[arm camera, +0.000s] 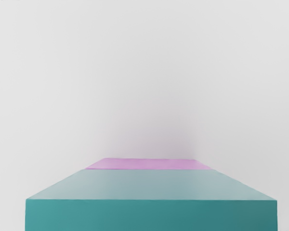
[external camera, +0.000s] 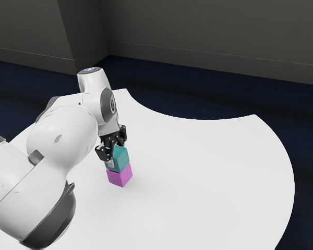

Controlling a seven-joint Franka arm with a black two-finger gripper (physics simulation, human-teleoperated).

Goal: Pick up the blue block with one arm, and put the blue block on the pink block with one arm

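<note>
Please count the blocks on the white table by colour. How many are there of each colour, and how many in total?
teal block: 1
pink block: 1
Total: 2 blocks

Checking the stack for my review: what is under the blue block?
The pink block sits directly under the blue block, resting on the white table. Most of its top face is covered and cannot be seen.
</note>
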